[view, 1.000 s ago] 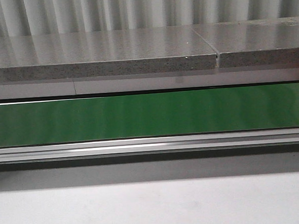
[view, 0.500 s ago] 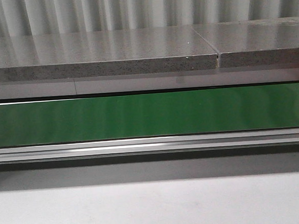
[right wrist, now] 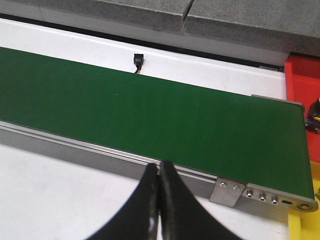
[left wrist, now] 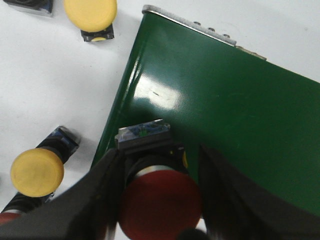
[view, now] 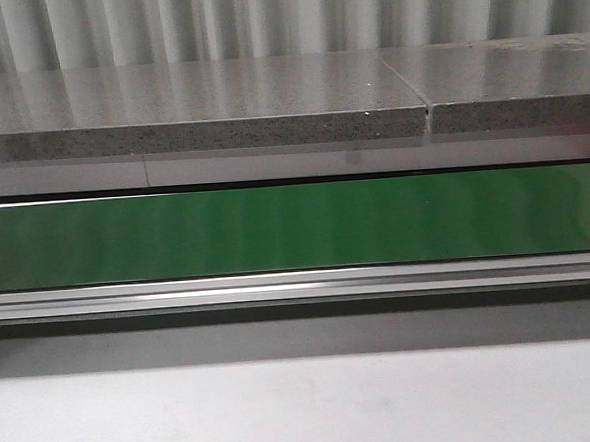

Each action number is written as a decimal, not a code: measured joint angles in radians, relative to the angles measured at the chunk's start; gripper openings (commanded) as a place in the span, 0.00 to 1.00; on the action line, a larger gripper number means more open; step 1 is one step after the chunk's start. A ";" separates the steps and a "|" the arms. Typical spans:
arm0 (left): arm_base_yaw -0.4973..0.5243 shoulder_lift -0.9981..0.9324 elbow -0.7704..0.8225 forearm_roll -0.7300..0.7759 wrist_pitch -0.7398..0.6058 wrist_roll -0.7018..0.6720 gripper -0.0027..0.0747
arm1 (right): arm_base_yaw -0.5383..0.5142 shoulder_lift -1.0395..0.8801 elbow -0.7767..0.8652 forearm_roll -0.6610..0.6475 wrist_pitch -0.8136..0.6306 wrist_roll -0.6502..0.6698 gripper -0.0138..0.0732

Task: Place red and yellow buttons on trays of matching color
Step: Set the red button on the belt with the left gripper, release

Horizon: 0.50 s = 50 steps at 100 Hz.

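A long green belt [view: 295,226] runs across the front view, with a grey stone shelf [view: 198,112] behind it and a white table [view: 307,411] in front of it; that view shows no arms and no buttons at all. The right wrist view shows the same belt from one end, and there you can see a red tray [right wrist: 302,80] past the end of the belt and a bit of a yellow tray [right wrist: 306,227] at the near corner. The right gripper [right wrist: 160,200] hangs above the near metal rail of the belt, and its two black fingers are pressed together with nothing between them. Only the left wrist view shows the buttons clearly. The left gripper [left wrist: 160,200] has its fingers squeezed on both sides of a red button [left wrist: 160,205], which sits over the edge of the green belt. A yellow button [left wrist: 37,172] lies on the white table just beside the left gripper. Another yellow button [left wrist: 91,14] stands farther off on the table, near the corner of the belt
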<state>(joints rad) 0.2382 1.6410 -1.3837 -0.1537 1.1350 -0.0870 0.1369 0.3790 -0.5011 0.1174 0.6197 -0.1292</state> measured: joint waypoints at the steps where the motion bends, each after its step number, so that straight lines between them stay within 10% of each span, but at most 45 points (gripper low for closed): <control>1: 0.000 0.004 0.000 0.000 0.000 0.000 0.25 | 0.000 0.000 0.000 0.000 0.000 0.000 0.08; 22: 0.000 0.043 0.000 -0.007 -0.004 0.002 0.29 | 0.000 0.000 0.000 0.000 0.000 0.000 0.08; 50: 0.000 0.045 -0.007 -0.029 -0.026 0.003 0.65 | 0.000 0.000 0.000 0.000 0.000 0.000 0.08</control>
<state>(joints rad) 0.2382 1.6860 -1.3909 -0.1832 1.1087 -0.0844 0.1369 0.3790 -0.5011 0.1174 0.6197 -0.1292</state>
